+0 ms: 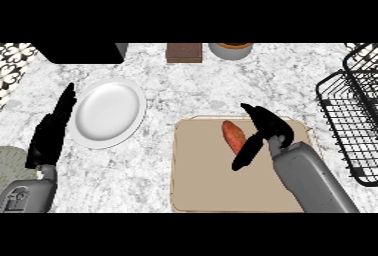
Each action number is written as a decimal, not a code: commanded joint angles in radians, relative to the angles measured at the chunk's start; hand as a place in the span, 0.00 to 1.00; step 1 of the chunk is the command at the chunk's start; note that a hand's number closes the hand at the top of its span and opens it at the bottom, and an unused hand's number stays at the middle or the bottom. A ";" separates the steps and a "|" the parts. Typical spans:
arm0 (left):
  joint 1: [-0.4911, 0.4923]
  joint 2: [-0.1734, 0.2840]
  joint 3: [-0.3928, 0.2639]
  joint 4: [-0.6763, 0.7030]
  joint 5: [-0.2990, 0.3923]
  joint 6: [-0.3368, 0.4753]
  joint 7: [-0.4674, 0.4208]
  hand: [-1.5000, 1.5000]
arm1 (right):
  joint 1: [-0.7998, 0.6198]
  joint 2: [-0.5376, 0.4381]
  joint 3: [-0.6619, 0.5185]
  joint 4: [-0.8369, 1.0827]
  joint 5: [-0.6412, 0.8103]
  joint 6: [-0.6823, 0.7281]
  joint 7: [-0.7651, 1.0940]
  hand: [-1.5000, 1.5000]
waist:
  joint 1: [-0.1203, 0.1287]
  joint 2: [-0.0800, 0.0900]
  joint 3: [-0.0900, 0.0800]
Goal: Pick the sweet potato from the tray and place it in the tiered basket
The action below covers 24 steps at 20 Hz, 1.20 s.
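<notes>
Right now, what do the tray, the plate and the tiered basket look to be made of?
The tray looks like matte tan wood or plastic: flat, even, no shine. The plate seems glazed white ceramic, with smooth soft shading. The tiered basket appears to be black coated wire, an open grid of thin bars.

I see an orange-red sweet potato (pixel 234 137) on a plain beige tray (pixel 207 185) at lower centre. Both hands are black, left (pixel 52 132) and right (pixel 264 131), on grey forearms. The counter (pixel 221 85) is white marble with grey veining. A white plate (pixel 108 113) sits left of centre, and the wire basket (pixel 353 125) at the right edge is black.
</notes>
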 commanded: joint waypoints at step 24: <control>-0.006 -0.036 0.068 -0.004 -0.020 -0.066 -0.013 0.50 | -0.019 0.167 -0.095 0.326 0.106 0.163 -0.212 1.00 | 0.007 0.003 0.001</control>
